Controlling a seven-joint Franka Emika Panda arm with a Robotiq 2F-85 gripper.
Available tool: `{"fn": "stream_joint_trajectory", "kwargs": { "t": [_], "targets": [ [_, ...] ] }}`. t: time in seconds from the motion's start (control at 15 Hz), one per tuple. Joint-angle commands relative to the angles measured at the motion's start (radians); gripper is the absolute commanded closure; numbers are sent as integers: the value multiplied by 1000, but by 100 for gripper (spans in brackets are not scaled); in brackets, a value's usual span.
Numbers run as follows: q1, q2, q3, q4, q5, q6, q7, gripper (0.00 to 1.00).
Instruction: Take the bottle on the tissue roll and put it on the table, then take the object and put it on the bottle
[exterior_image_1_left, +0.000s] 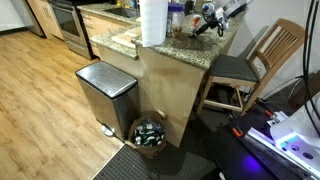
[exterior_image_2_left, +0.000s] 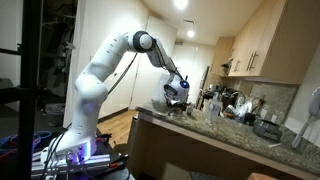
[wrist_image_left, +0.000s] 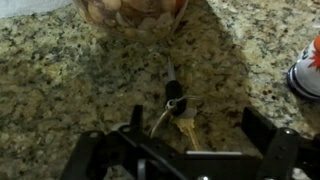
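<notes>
Gripper spread above what seem keys.

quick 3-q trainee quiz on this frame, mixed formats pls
1. Fill in: the bunch of metal keys lies on the speckled granite counter; the jaws of the black pincer stand ___.
2. The tall white paper tissue roll stands on: A) a steel pedal bin B) the counter C) a wooden chair.
3. True or false: the pincer is holding the keys.
Key: 1 open; 2 B; 3 false.
</notes>
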Motion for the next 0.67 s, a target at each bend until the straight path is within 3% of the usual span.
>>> {"fn": "stream_joint_trajectory", "kwargs": {
  "t": [0.0, 0.2, 0.27, 0.33, 0.6],
  "targets": [
    [3, 20, -11, -5, -6, -51, -12, 0],
    [-3, 39, -12, 2, 2, -65, -49, 0],
    [-8, 44, -11, 7, 9, -75, -66, 25],
    [-8, 46, -13, 7, 7, -81, -75, 26],
    [-22, 57, -13, 14, 26, -132, -135, 55]
  ]
}}
